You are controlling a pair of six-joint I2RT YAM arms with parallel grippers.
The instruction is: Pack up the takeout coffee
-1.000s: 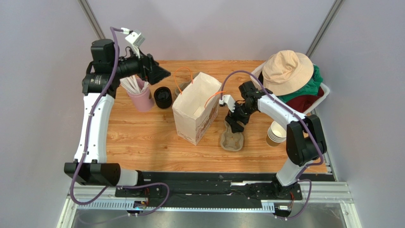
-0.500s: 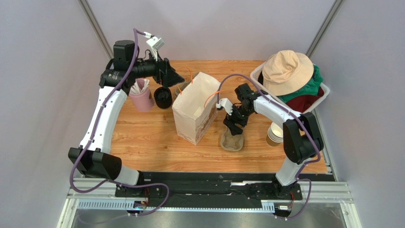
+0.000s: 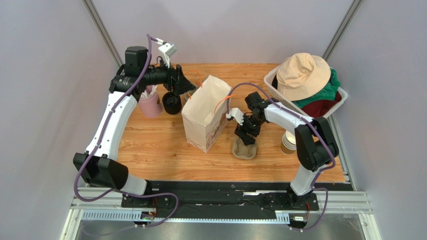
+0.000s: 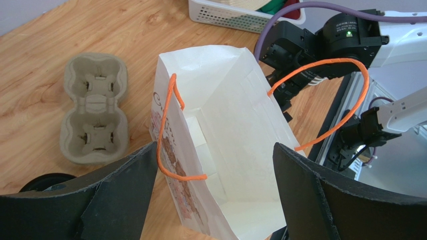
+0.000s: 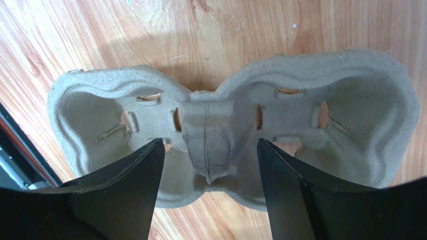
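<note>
Over the pulp carrier (image 5: 351, 110), right pincer (image 5: 210, 145) points down.

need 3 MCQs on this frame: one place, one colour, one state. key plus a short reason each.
1. The right gripper is:
A) over the pulp cup carrier
B) folded back at its base
C) raised high overhead

2. The handles of the paper bag are:
A) black
B) orange
C) green

3. The bag is:
A) lying flat
B) folded shut
C) upright, mouth open

Key:
1A, the right wrist view shows the carrier just below its open fingers.
2B, orange loops show in the left wrist view.
3C, its white inside shows from above.
</note>
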